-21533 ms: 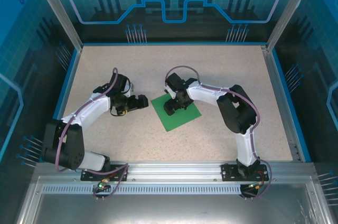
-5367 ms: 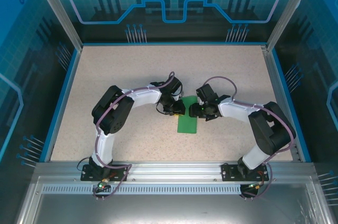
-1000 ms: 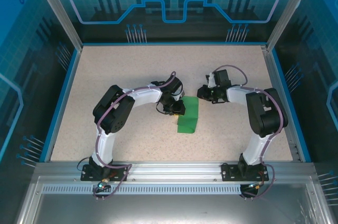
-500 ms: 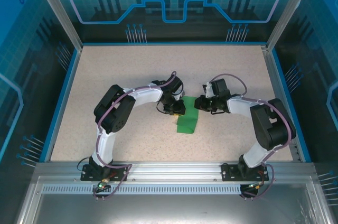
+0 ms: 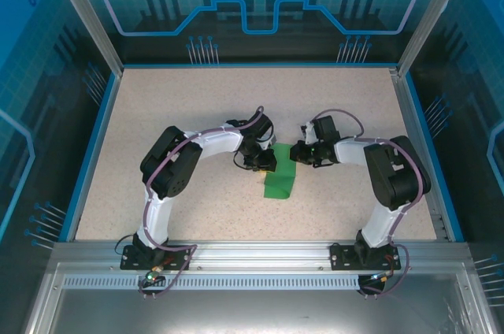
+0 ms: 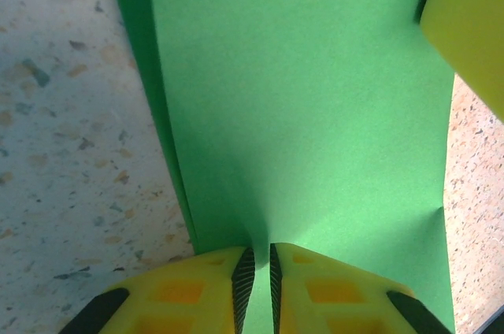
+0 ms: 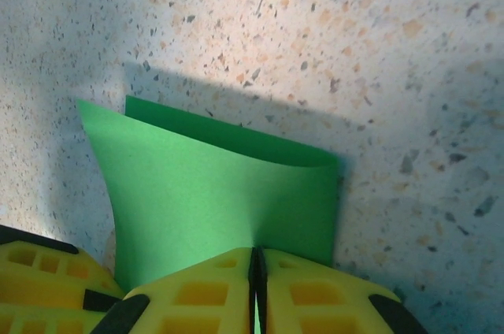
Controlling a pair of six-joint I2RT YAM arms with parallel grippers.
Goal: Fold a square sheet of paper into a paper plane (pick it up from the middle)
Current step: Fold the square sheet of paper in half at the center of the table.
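Observation:
The square sheet of paper (image 5: 279, 179) is bright green and folded over into a narrow double layer on the speckled table. My left gripper (image 5: 268, 160) grips its far left edge; in the left wrist view the gripper (image 6: 257, 254) pinches the green sheet (image 6: 299, 98) between nearly closed pads. My right gripper (image 5: 296, 153) holds the far right edge; in the right wrist view the gripper (image 7: 257, 255) is shut on the curved upper layer (image 7: 213, 192). The two layers gape apart a little at the far side. No paper plane shape is visible.
The speckled table (image 5: 197, 105) has a blue rim (image 5: 93, 141) and transparent walls. A yellow finger of the right gripper (image 6: 468, 27) shows in the left wrist view. A yellow finger of the left gripper (image 7: 39, 271) shows in the right wrist view.
The right gripper moved a little to the right onto the paper's far right edge and pinched it. The left gripper took hold of the paper. The paper stayed in place.

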